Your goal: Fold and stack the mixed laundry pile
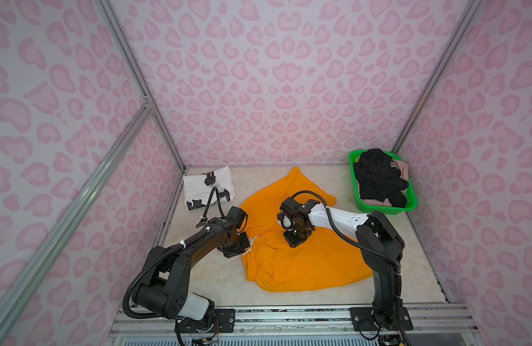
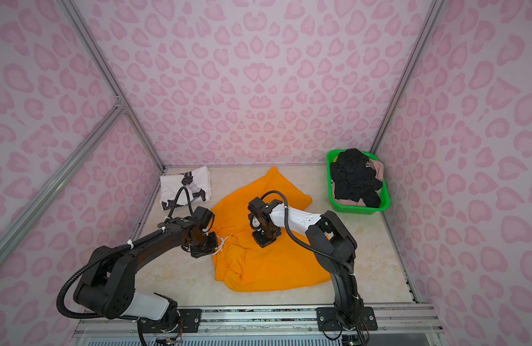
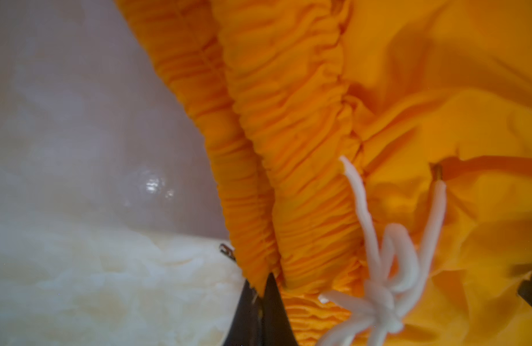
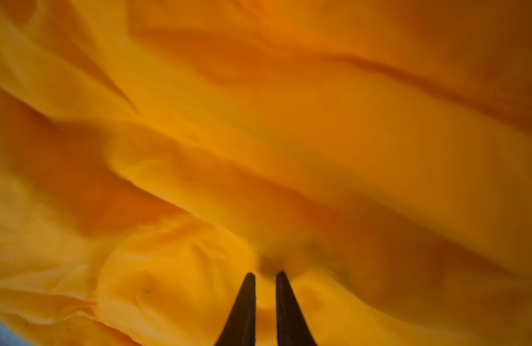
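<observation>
The orange drawstring shorts (image 1: 303, 263) lie spread and crumpled across the middle of the table in both top views. My left gripper (image 3: 263, 287) is shut on the gathered waistband (image 3: 288, 119) at the shorts' left edge, beside the knotted white drawstring (image 3: 378, 293). My right gripper (image 4: 265, 274) points down onto the orange cloth (image 4: 288, 149) near the shorts' centre. Its fingers stand a narrow gap apart, open, with the tips at a small dimple in the fabric. The white T-shirt with black print (image 1: 209, 187) lies folded at the back left.
A green mesh basket (image 1: 378, 208) stands at the back right, holding a black knit piece (image 1: 378, 176) over a beige-pink piece (image 1: 402, 167). Pink patterned walls close in three sides. Bare marble tabletop (image 1: 213, 278) shows at the front left.
</observation>
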